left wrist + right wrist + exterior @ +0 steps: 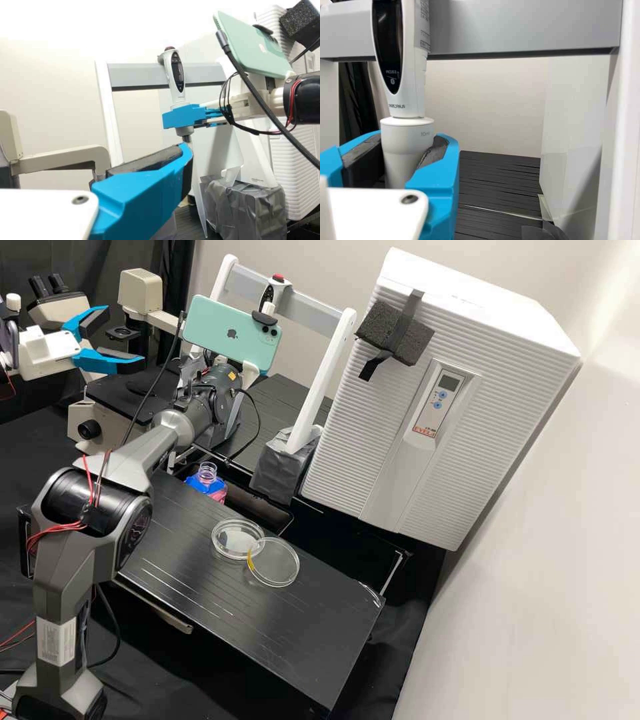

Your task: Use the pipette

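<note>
In the high view, your left gripper [123, 335] hangs spread wide, holding nothing, near the bench's far left corner. In the left wrist view, your right gripper [192, 116] clamps the pipette [175, 75] upright at the white stand [109, 115]. In the right wrist view, both fingers [437, 175] press its lower barrel.

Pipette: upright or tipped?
Upright. The pipette stands vertical, the right end effector closed around its lower barrel.
</note>
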`<state>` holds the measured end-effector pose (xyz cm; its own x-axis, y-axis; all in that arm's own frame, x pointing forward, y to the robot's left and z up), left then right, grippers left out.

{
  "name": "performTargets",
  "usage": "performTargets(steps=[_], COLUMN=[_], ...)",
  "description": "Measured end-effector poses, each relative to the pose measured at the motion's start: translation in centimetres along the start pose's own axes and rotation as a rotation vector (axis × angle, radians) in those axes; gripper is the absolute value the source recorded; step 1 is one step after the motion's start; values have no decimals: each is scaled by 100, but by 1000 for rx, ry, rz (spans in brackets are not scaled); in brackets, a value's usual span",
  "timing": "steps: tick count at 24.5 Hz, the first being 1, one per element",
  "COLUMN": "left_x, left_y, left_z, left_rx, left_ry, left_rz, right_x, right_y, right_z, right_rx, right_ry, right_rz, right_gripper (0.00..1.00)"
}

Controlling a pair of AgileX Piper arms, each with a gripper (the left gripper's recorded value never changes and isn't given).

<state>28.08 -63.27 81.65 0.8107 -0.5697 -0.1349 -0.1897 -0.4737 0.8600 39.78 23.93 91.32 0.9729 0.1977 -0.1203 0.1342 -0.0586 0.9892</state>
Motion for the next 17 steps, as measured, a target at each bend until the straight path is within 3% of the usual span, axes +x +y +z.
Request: performTargets(steps=[4,5,17], left_x=[6,9,29], left_y=[2,7,4], left_z=[25,26,28], left_rx=[-2,-2,-2], left_ry=[-8,-9,-9], left_rz=[1,3,1], right_x=[0,0,53], right_y=[2,2,-29], right_z=[-3,-3,35], right_rx=[0,0,-6], right_ry=[1,1,-8], right_rz=[1,1,-7], right_gripper=[0,100,100])
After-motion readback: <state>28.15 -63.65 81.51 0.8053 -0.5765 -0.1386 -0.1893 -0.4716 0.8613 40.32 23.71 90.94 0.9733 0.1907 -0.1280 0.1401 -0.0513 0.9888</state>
